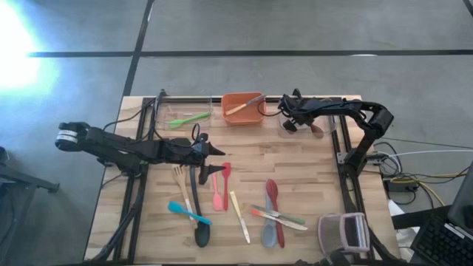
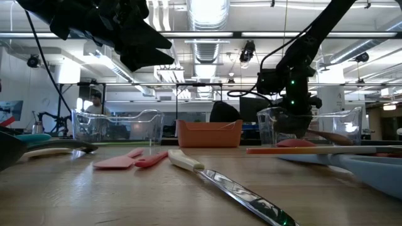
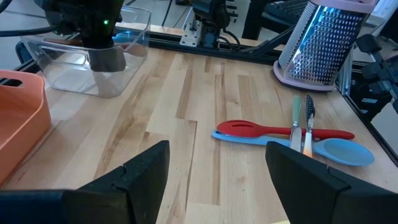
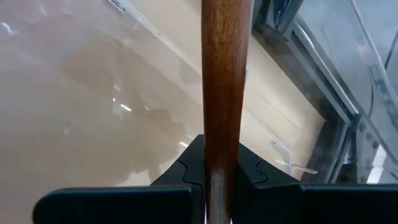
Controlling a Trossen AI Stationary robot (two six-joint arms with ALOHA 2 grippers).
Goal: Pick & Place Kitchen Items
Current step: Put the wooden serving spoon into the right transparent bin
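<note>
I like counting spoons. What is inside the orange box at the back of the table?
One pale-handled knife lies slanted inside the orange bin, its end sticking over the rim. In the low view the bin's wall hides the inside.

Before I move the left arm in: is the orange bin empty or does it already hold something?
Not empty. In the high view the orange bin holds one pale-handled utensil lying slantwise inside it.

Wooden table (image 1: 310, 159) carries scattered utensils (image 1: 272, 198), bins (image 1: 243, 108), grater (image 1: 344, 233).
</note>
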